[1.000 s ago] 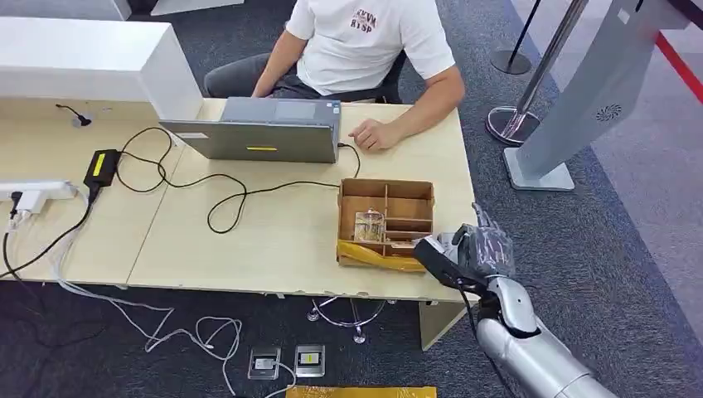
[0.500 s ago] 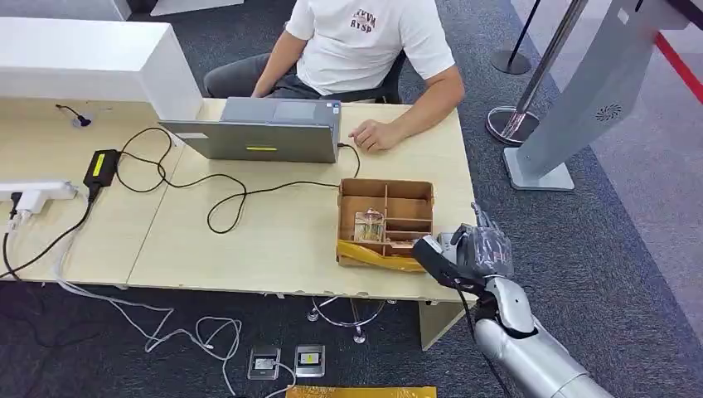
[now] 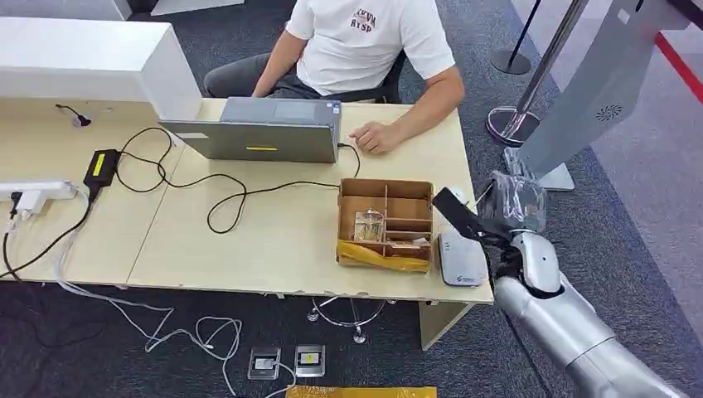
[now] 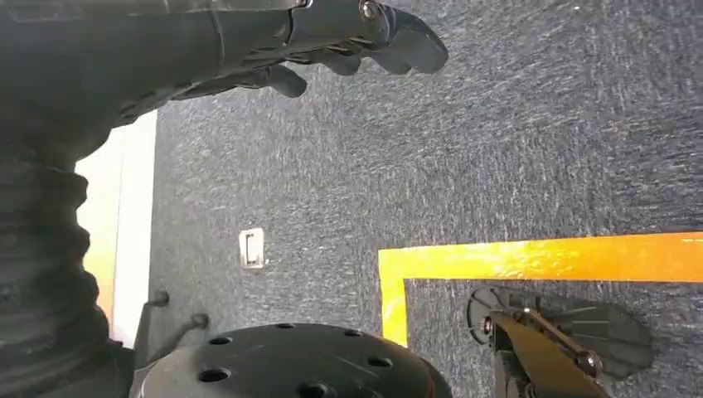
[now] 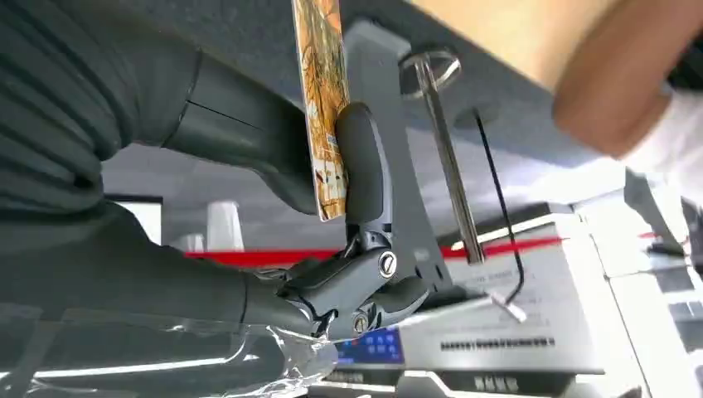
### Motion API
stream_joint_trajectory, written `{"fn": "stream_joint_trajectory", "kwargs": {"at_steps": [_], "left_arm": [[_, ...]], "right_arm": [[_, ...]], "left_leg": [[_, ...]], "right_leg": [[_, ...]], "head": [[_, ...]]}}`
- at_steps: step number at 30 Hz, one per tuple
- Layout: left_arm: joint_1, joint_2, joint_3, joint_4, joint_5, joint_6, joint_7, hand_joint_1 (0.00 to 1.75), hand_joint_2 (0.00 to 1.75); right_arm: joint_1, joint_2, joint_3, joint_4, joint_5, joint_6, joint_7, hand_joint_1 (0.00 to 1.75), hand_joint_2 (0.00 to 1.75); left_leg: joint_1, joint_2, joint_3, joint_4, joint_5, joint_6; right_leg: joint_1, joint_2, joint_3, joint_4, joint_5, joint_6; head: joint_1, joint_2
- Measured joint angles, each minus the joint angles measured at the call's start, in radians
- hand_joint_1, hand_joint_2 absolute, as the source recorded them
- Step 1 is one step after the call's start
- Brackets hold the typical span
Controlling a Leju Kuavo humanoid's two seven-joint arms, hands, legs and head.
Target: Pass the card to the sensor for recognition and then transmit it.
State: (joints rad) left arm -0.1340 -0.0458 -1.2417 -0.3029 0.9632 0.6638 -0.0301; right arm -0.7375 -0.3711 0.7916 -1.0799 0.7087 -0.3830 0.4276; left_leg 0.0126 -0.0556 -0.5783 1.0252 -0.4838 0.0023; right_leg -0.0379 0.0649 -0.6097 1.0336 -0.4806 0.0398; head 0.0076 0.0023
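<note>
My right hand (image 3: pixel 507 207) is raised beside the right end of the desk (image 3: pixel 273 240), above and just past the grey sensor (image 3: pixel 461 257) that lies on the desk's corner; the hand pinches the card (image 5: pixel 322 108) between my thick thumb and a darker finger (image 5: pixel 361 170), the card standing on edge in the right wrist view with its printed orange face showing; in the head view the card is hard to make out, and a dark flat shape juts from the hand toward the cardboard box (image 3: pixel 386 222); clear plastic wrap covers the back of the hand.

The box sits just to the left of my hand, touching nothing I hold; it is split into compartments, with a small clear item in one of them and a yellow strip along its near edge; the sensor lies between the box and the desk edge, under my wrist.

Farther off, across the desk, a person (image 3: pixel 365 50) in a white shirt sits behind a grey laptop (image 3: pixel 261 131), one hand resting on the desk beside it; black cables loop over the desk toward a power strip (image 3: pixel 37 192).

My left hand (image 4: pixel 332 41) hangs over the dark carpet (image 4: pixel 514 149), its fingers loosely spread and holding nothing; a yellow tape line (image 4: pixel 539 257) runs on the floor below it.
</note>
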Motion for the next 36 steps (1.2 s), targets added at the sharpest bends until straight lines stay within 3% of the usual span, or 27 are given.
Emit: {"fn": "stream_joint_trajectory", "kwargs": {"at_steps": [6,13,21,26,36], "left_arm": [[0.000,0.000,-0.011,0.002,-0.013,-0.002,0.000,0.00,1.75],[-0.007,0.001,-0.043,0.005,-0.054,-0.014,0.000,0.00,1.75],[-0.011,0.002,-0.062,0.005,-0.067,-0.014,0.002,0.00,1.75],[-0.016,0.004,-0.077,0.005,-0.097,-0.014,0.015,0.00,1.75],[-0.022,0.004,-0.098,0.005,-0.112,-0.026,0.043,0.00,1.75]], "right_arm": [[-0.075,-0.024,-0.016,-0.068,0.045,0.031,0.033,1.75,1.75],[-0.179,-0.035,-0.010,-0.094,0.074,0.143,0.055,1.75,1.75],[-0.231,-0.030,0.011,-0.092,0.051,0.175,0.052,1.75,1.75],[-0.290,0.000,0.036,-0.027,0.006,0.200,0.036,1.75,1.75],[-0.364,0.089,0.074,0.179,-0.064,0.179,0.007,1.75,1.75]], "left_leg": [[0.000,0.000,0.000,0.000,0.000,0.000],[0.000,0.000,0.000,0.000,0.000,0.000],[0.000,-0.001,-0.001,0.000,0.000,0.000],[0.000,-0.001,-0.001,0.000,0.000,0.000],[0.000,-0.003,-0.002,0.000,0.000,0.000]], "right_leg": [[0.000,0.000,0.000,0.000,0.000,0.000],[0.000,0.000,0.000,0.000,0.000,0.000],[0.000,-0.001,0.000,0.000,0.000,0.000],[0.000,-0.001,0.000,0.000,0.000,0.000],[0.000,-0.002,0.000,0.000,0.000,0.000]], "head": [[0.000,0.000],[0.001,0.000],[0.000,0.000],[0.000,0.000],[0.000,0.000]]}}
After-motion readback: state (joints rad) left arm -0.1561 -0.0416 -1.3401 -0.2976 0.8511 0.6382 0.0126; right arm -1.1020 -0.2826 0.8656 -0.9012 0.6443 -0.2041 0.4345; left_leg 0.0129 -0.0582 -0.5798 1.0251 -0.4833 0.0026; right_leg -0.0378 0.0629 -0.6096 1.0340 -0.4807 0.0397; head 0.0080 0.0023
